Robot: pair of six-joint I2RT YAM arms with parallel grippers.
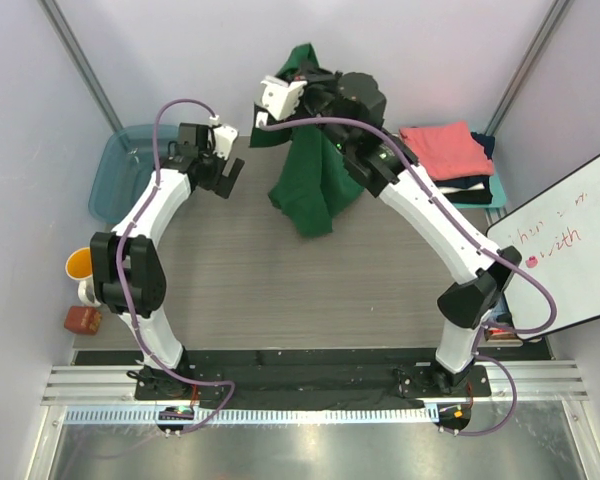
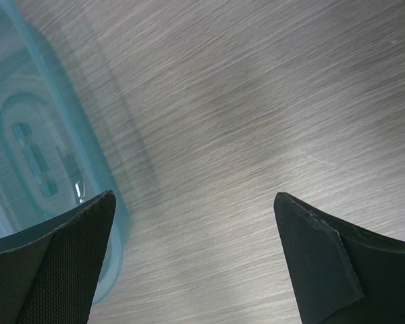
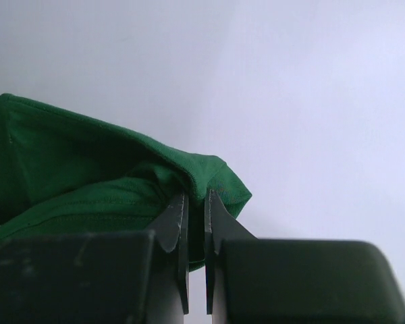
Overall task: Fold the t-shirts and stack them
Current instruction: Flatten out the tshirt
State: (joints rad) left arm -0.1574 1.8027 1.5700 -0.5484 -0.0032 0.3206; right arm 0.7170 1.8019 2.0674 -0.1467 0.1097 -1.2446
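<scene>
So the right claw (image 3: 194,202) is squeezed down to a narrow slit on a fold of the dark green t-shirt (image 1: 310,185). It's holding the shirt up near the top middle of the overhead frame. The rest of the cloth drapes down toward the centre, and I honestly can't tell if the bottom end touches the desk (image 1: 280,290).

The left claw (image 2: 194,196) is spread wide with nothing in it. It hovers over bare desk at upper left, just beside the teal tub (image 1: 115,175).

The folded stack sits at the right edge of the overhead frame. It has the coral-pink t-shirt (image 1: 442,148) on top, dark t-shirts (image 1: 470,183) under it, and a sliver of a teal tub at the bottom. A whiteboard (image 1: 570,250) pokes in just below it.
</scene>
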